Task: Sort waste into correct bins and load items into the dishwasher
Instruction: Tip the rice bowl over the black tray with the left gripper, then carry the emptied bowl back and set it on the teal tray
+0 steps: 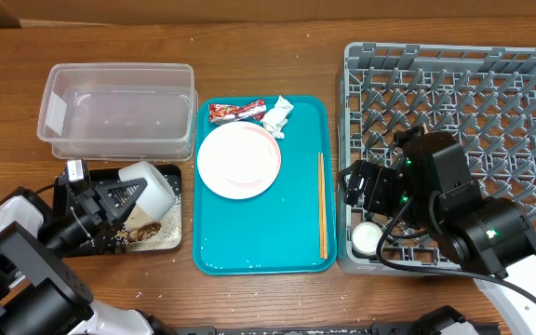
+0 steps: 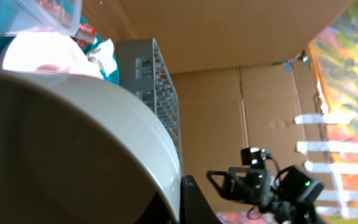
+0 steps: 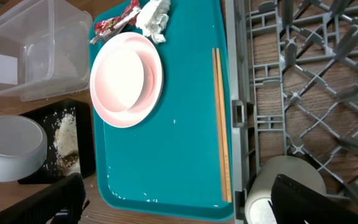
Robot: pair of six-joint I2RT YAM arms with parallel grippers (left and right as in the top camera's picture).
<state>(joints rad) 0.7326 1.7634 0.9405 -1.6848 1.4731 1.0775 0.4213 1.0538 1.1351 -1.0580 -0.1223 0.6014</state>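
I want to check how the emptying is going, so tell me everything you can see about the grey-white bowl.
The bowl is pale grey-white, round, smooth and slightly glossy, with a plain rim; it looks like ceramic or hard plastic. It is tipped on its side over the black tray, and the left gripper is shut on its rim. Brown scraps with rice grains lie in the tray below. Whether it touches the tray is unclear.

The left arm [image 1: 28, 249] reaches in from the table's front-left corner. The left gripper [image 1: 124, 194] is pinched tight on the rim of the tilted bowl [image 1: 152, 186]. The right gripper [image 1: 350, 186] hangs over the left part of the grey dish rack, jaws wide apart.
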